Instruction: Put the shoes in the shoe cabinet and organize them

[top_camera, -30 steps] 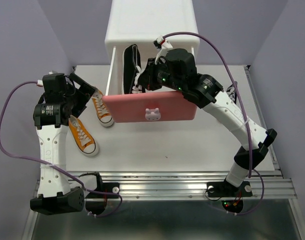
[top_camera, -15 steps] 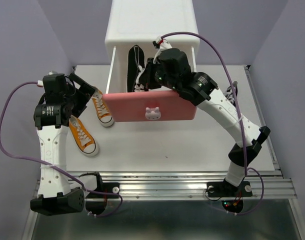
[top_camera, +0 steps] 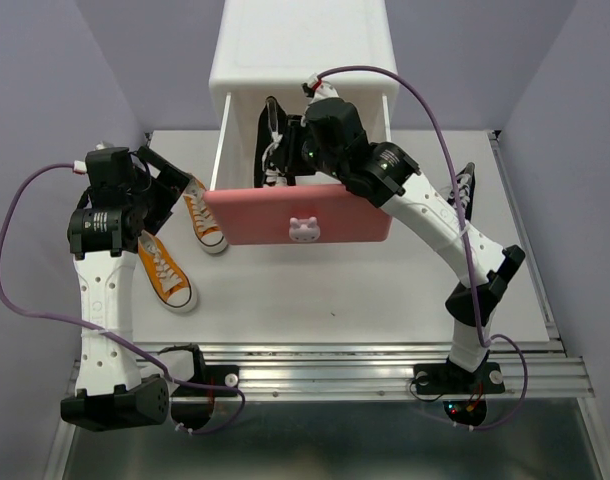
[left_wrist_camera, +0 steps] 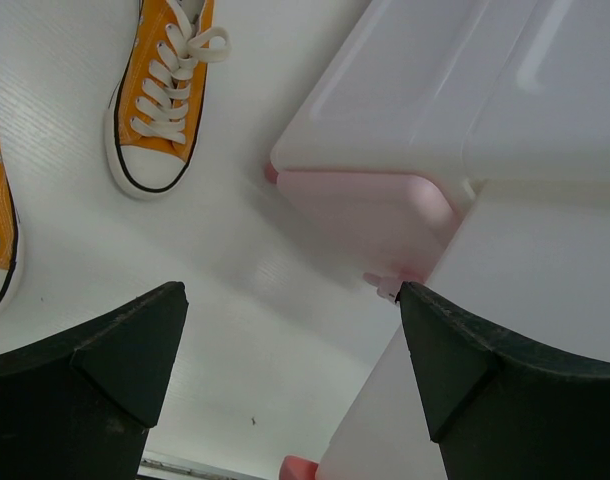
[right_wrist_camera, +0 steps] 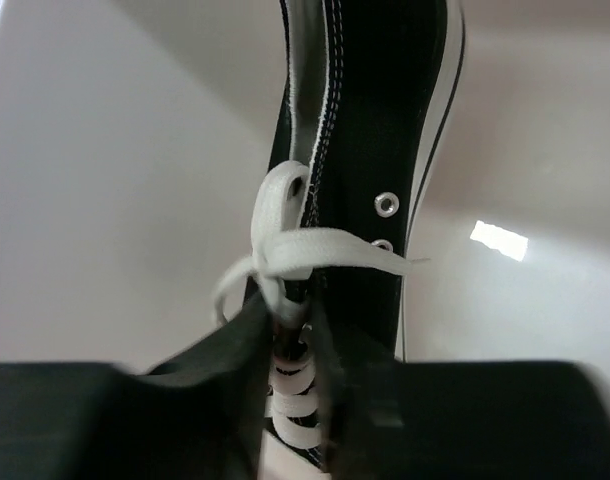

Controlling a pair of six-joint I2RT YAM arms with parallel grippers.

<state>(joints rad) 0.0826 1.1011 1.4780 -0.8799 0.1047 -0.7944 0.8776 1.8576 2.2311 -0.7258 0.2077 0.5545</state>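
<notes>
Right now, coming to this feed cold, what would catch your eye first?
The right gripper is down in the cabinet's open pink upper drawer, letting go of a black shoe at its laces. One orange shoe and its mate lie on the table left of the drawer, near the open left gripper. A second black shoe sits toward the table's right side.

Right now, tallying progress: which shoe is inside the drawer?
The black shoe at the right pincer; both orange shoes and the other black one lie outside.
</notes>
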